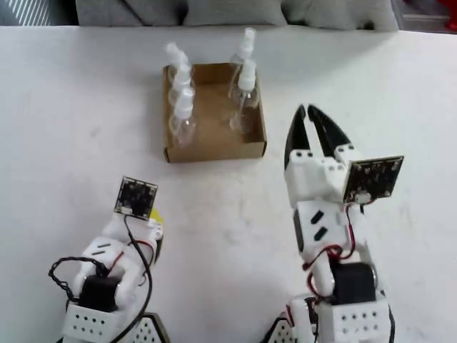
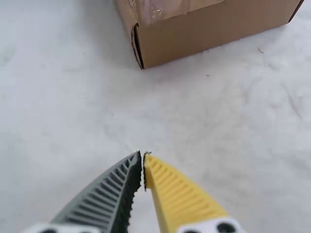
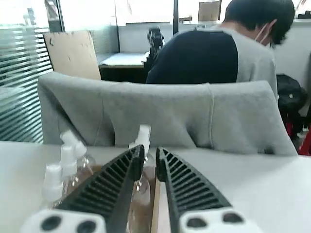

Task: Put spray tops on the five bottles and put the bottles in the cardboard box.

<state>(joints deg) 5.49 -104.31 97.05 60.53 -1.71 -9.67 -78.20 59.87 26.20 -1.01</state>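
Observation:
The cardboard box (image 1: 214, 136) sits at the table's middle back, and bottles with white spray tops stand inside it. Three stand along its left wall (image 1: 183, 107) and two along its right wall (image 1: 245, 89). My right gripper (image 1: 308, 109) hovers just right of the box, pointing away from the arm's base, its fingers a narrow gap apart and holding nothing. In the right wrist view the bottles (image 3: 68, 162) show past that gripper (image 3: 149, 153). My left gripper (image 2: 143, 156) is shut and empty, low over the bare table in front of the box's near corner (image 2: 138, 46).
The white table (image 1: 78, 114) stretches wide on both sides of the box. A grey padded chair back (image 3: 160, 116) stands behind the table's far edge, with a person seated beyond it.

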